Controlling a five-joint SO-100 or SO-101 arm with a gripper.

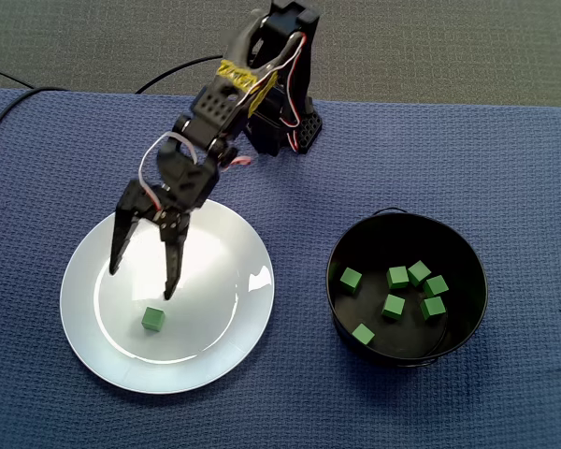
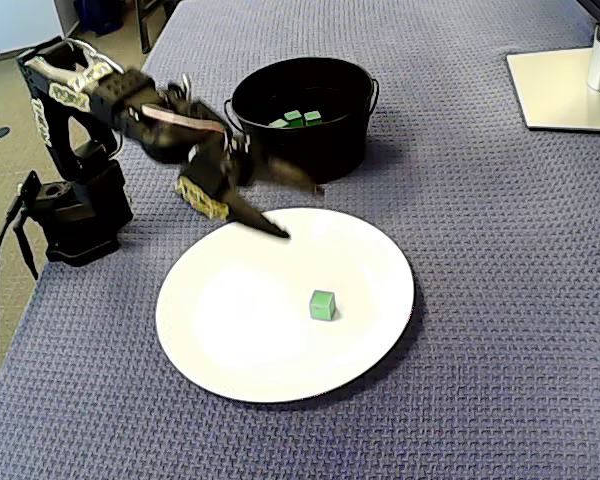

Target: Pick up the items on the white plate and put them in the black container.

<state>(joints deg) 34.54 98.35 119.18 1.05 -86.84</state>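
Plate [image 1: 93, 355] in a fixed view holds one green cube [image 1: 152, 319], lying just beyond my gripper's [image 1: 141, 282] tips, in line with the gap between them. The jaws are spread wide and empty. Well off to the jaws' side, the black container [image 1: 407, 217] holds a cluster of matching cubes [image 1: 394, 306].

In a fixed view I see the gripper [image 2: 302, 211] blurred, jaws apart over the plate [image 2: 230, 350] rim. The green cube [image 2: 322, 305] lies ahead of them and the black container [image 2: 280, 150] close behind. A white stand base [image 2: 570, 90] sits far off on the blue cloth [image 2: 480, 300].
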